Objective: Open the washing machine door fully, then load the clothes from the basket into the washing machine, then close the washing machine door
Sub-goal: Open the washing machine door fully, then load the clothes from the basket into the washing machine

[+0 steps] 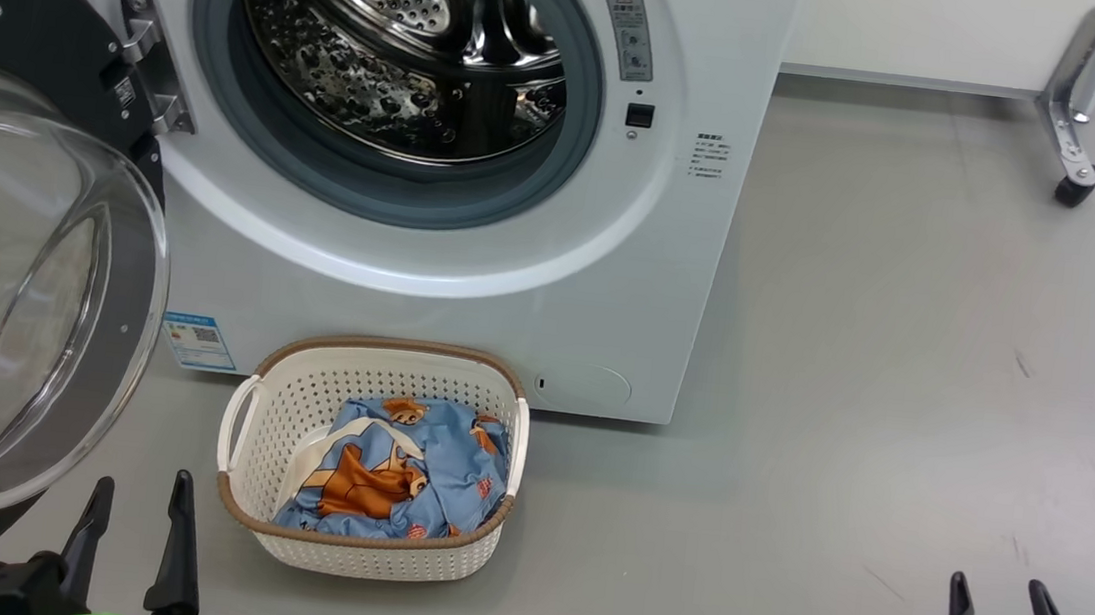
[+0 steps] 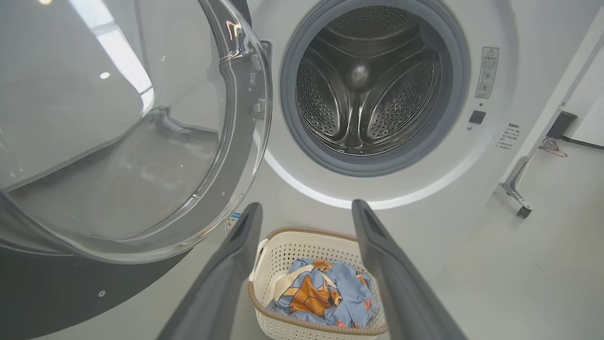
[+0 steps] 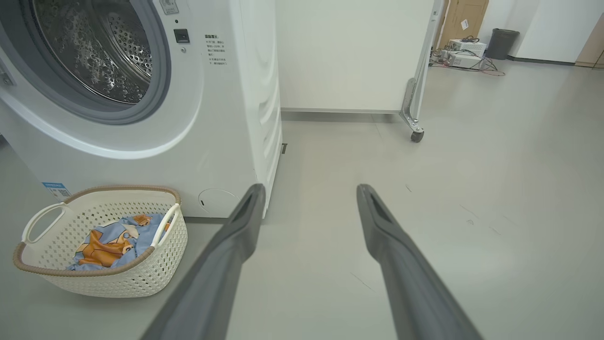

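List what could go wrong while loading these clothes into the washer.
1. The open door bulges right beside the left gripper; lifting that arm toward the drum could knock it.
2. The clothes lie crumpled in a light basket; a pinch may catch only part of them, or drag the basket along.
3. Fabric left draped over the grey gasket could get trapped when the door closes.

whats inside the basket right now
The basket holds crumpled blue clothes printed with orange-brown cartoon figures. Its perforated inner wall shows at the left; anything under the fabric is covered.
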### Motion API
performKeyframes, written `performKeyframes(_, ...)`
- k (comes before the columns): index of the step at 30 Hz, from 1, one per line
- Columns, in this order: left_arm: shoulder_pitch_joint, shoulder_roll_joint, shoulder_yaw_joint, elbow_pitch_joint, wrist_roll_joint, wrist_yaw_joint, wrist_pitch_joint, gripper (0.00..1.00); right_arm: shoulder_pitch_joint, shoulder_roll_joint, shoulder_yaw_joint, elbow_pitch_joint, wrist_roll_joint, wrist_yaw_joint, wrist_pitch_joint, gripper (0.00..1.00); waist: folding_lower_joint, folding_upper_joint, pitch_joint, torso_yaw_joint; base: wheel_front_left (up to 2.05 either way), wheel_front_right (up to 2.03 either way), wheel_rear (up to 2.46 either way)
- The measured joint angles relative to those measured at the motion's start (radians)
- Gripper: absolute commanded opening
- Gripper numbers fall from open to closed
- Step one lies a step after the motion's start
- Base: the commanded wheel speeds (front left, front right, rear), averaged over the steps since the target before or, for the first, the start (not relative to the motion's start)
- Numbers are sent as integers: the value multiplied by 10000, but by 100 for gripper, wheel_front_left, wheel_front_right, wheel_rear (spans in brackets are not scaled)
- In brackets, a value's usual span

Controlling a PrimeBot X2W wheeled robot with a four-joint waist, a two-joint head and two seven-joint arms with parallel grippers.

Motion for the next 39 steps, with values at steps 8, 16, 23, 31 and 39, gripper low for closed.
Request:
performKeyframes(8, 200, -61, -58, -399, 81, -79, -2, 100, -1, -159, -171, -71, 61, 0, -2, 100, 0, 0, -132, -181, 0, 0, 0)
performKeyframes(16, 515, -58, -94, -550, 261, -146, -2, 100, 26, -213, -357, -376, 109, 0, 0, 100, 0, 0, -104, 72, 0, 0, 0)
performKeyframes(23, 719, -63, -48, -692, 257, -165, -2, 100, 216, -247, -290, -598, 125, 0, -2, 100, 0, 0, -57, 286, 0, 0, 0)
performKeyframes(31, 755, -71, 10, -911, 257, -173, -2, 100, 245, -345, -186, -757, 125, 0, -2, 100, 0, 0, -9, 347, 0, 0, 0)
performKeyframes(39, 899, -73, 19, -1104, 330, -176, -2, 100, 400, -345, -146, -777, 192, 0, -2, 100, 0, 0, 41, 350, 0, 0, 0)
